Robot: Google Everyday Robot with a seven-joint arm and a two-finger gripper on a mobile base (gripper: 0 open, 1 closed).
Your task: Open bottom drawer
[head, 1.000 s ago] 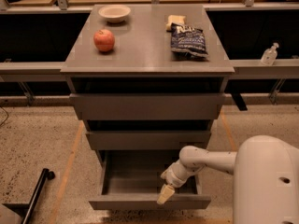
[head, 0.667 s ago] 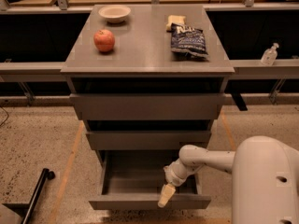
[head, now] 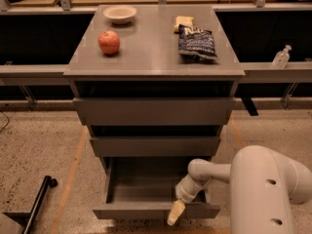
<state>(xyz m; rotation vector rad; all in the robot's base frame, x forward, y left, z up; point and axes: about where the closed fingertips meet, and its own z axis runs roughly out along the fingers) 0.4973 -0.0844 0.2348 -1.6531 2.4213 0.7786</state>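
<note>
The bottom drawer [head: 146, 210] of the grey cabinet is pulled out, and its grey tray [head: 144, 184] shows inside. Its flat front sits lowest of the three. My gripper [head: 175, 212] is at the drawer front's upper edge, right of middle, reaching down from my white arm [head: 263, 184] at the lower right. Its pale fingertip hangs over the front face.
The top drawer [head: 153, 111] and middle drawer [head: 155, 146] stand above. On the cabinet top are a red apple [head: 109, 42], a white bowl [head: 120, 14], a dark chip bag [head: 197, 42] and a yellow item [head: 182, 23]. A black rod [head: 38, 204] lies on the floor at the left.
My gripper has shifted down along the drawer front. The drawer looks about as far out as before.
</note>
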